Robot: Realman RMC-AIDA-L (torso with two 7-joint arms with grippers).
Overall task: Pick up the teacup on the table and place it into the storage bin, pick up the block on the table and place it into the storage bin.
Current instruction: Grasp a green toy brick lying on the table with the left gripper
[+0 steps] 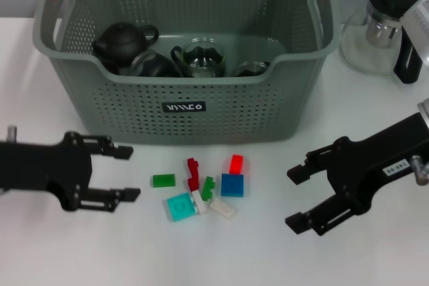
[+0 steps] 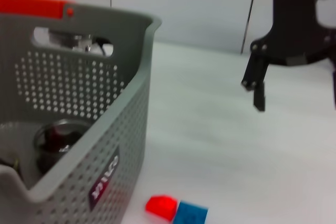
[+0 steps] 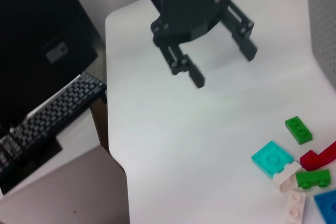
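Left gripper (image 1: 126, 173) low over the white tabletop (image 1: 100, 252), jaws spread and holding nothing, pointing toward the pile of blocks. Right gripper (image 1: 297, 196) mirrors it from the other side, jaws likewise spread and empty.

Between the two sets of jaws lies the block cluster, all on the tabletop in front of the storage bin (image 1: 184, 108):
- green block (image 1: 163, 180), nearest the left jaws, just beyond their tips
- cyan block (image 1: 179, 206), also on the left-jaw side, touching a white block (image 1: 198, 201)
- dark red block (image 1: 193, 172) and a second green block (image 1: 208, 187) mid-cluster, close together
- another white block (image 1: 222, 208) at the near edge of the pile
- blue block (image 1: 232, 185) with a bright red block (image 1: 236, 163) just behind it, nearest the right jaws but clearly apart from them

No block is touched by either pair of jaws.

Storage bin sits beyond both jaws, orange handle ends up, black label facing the robot. Inside: a black teapot (image 1: 122, 43), a glass teacup (image 1: 202, 57), and more dark ware partly hidden by the front wall. No teacup seen on the tabletop.

Beyond the right jaws, beside the bin: a glass pitcher with black lid (image 1: 385, 28).
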